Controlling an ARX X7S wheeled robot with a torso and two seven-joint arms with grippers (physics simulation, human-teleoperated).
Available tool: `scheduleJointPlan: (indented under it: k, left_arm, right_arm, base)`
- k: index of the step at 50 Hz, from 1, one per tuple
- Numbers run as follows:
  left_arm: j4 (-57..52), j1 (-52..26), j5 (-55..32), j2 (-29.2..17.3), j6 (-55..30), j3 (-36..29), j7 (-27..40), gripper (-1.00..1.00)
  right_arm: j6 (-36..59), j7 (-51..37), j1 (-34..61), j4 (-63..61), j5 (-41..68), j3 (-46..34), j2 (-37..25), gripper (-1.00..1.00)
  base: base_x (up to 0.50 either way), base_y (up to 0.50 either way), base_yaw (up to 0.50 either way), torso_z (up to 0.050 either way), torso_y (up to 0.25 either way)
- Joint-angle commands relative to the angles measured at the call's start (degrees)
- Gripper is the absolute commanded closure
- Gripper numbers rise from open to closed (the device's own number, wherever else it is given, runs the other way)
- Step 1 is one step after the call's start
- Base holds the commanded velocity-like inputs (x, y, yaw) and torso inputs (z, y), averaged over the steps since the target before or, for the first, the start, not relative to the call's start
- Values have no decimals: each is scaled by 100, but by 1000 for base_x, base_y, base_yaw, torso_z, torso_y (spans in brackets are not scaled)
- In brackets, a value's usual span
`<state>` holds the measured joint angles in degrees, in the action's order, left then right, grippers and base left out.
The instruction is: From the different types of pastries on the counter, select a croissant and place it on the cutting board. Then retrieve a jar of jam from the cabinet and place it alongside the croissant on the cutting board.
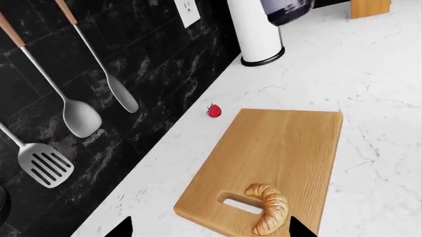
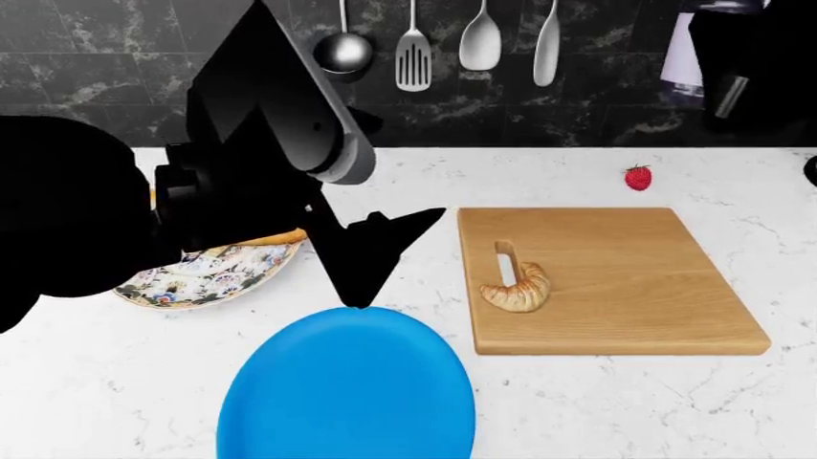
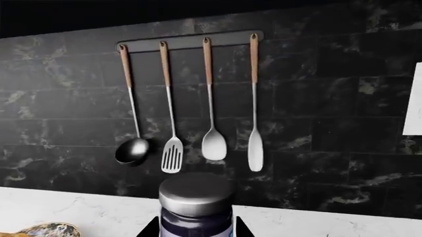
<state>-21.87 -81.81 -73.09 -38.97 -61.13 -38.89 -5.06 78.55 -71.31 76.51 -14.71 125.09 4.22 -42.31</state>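
Right pincer clamps jam jar (grey lid up).

The cutting board is light wood with a fine straight grain and a matt finish. The counter looks like polished white marble with faint grey veins. The croissant has a golden, ridged crust with a slight shine. The wall behind is black stone tile, glossy, with pale veins. The hanging utensils have smooth grey metal heads and wooden handles. The jar of jam has a brushed metal lid and dark glass below. The blue plate is plain and matt, while the patterned plate looks like glazed ceramic.
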Motion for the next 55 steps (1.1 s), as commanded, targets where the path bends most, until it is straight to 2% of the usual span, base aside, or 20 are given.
scheduleJointPlan:
  k: [1, 7, 14, 25, 34, 43, 55]
  left_arm:
    - [5, 11, 4, -10, 29, -10, -9, -100]
    - [3, 87, 41, -16, 90, -27, -24, -100]
    - [5, 108, 54, -6, 117, -43, -28, -100]
    - [1, 116, 54, -12, 130, -56, -24, -100]
    - [9, 168, 71, -43, 165, -69, -31, -100]
    - [23, 172, 29, -75, 182, -27, 15, -100]
    - [46, 172, 57, -99, 205, -43, -12, -100]
  right_arm:
    - [791, 1142, -619, -390, -1705, 834, 433, 100]
    - [830, 2103, -1045, -879, -2827, 1161, 645, 100]
    - [637, 1804, -1234, -853, -2653, 1008, 648, 100]
    - [390, 1847, -1360, -878, -2650, 998, 636, 100]
    - [-144, 3084, -2182, -1398, -4040, 1327, 902, 100]
    - [-446, 3535, -2627, -1639, -4541, 1297, 952, 100]
    - [-866, 4501, -3164, -2090, -5433, 902, 690, 100]
  base:
    - [0, 0, 0, 0, 0]
    - [0, 0, 0, 0, 2]
    - [0, 0, 0, 1, 0]
    - [0, 0, 0, 0, 1]
    - [0, 0, 0, 0, 0]
    - [0, 0, 0, 0, 1]
    - [0, 0, 0, 1, 1]
